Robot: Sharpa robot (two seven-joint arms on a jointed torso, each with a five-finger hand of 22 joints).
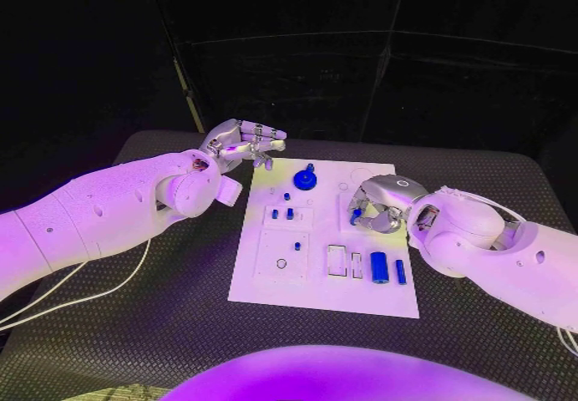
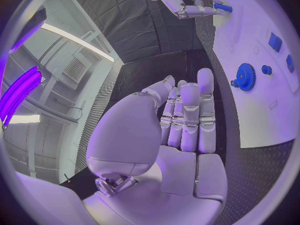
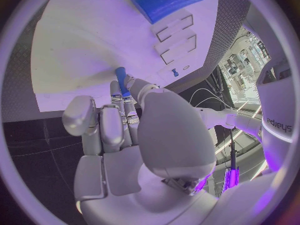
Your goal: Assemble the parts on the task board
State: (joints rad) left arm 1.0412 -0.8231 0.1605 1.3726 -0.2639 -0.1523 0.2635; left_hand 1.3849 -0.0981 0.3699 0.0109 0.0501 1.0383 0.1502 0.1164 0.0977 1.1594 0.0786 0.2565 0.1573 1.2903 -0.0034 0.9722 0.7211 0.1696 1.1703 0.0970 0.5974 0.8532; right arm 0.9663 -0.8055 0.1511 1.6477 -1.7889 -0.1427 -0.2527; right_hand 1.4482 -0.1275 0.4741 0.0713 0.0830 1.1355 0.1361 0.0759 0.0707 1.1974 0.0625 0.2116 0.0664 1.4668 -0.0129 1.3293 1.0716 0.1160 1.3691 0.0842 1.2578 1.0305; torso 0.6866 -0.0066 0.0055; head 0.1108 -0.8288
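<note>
The white task board [image 1: 271, 284] lies in the middle of the black table. My right hand [image 1: 379, 205] hovers over the board's right side and pinches a small blue peg [image 3: 122, 81] between thumb and fingers; the left wrist view shows this peg [image 2: 222, 7] sticking out of the right hand [image 2: 181, 0]. My left hand [image 1: 245, 142] is raised beside the board's far left corner, holding nothing, with its fingers [image 2: 189, 115] stretched out side by side. A blue gear [image 1: 305, 179] stands near the board's far edge, also seen as the gear [image 2: 245, 77] from the left wrist.
A blue cylinder [image 1: 379, 267] and a thin blue piece [image 1: 400, 271] lie at the board's near right, beside rectangular slots [image 1: 337, 261]. Two small blue pegs [image 1: 282, 214] stand in the left middle of the board. The ribbed cylinder [image 3: 167, 0] sits near my right hand.
</note>
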